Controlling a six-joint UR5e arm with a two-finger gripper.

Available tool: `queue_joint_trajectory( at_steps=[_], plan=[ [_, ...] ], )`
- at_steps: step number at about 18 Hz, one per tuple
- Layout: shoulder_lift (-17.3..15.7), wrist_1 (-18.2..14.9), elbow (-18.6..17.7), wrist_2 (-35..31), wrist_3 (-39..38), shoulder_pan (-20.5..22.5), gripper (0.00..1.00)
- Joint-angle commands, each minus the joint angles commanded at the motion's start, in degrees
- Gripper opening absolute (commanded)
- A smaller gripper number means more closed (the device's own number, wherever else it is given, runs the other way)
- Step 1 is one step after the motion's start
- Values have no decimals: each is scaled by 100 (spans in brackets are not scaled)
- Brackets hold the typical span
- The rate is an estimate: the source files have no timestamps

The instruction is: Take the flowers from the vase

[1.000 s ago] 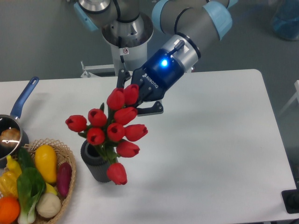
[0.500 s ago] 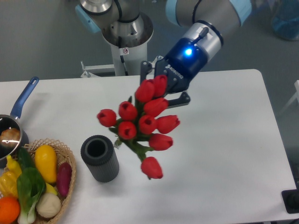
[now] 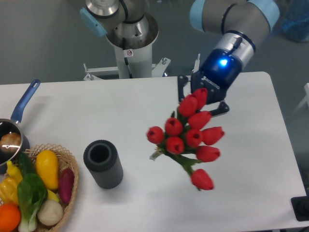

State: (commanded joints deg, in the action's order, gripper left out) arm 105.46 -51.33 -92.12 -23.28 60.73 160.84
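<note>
Flowers clear of vase, held in the air over table, right of it. Gripper clamped on bunch's top. Vase upright, mouth open, beside basket; pot at left edge.

**Non-task items, left side**

White counter. Blue-handled metal pot at left edge, something brownish inside. Just below it, wicker basket with vegetables: yellow squash, purple eggplant, bok choy, white onion, orange.
</note>
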Motion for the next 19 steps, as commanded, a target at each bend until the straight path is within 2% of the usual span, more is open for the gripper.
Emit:
queue_joint_trajectory(
  at_steps=[4,9,11,14,15,19],
  plan=[
    [36,0,106,-1027,500,-70,0],
    [89,-9,97,-2732,1247,-316,0],
    [141,-26,89,-3234,1879,-352,0],
    [290,-88,202,-3867,2250,-352,0],
    [335,-166,299,-3982,2320,-360,0],
    [423,-895,677,-4501,2838,-431,0]
  ],
)
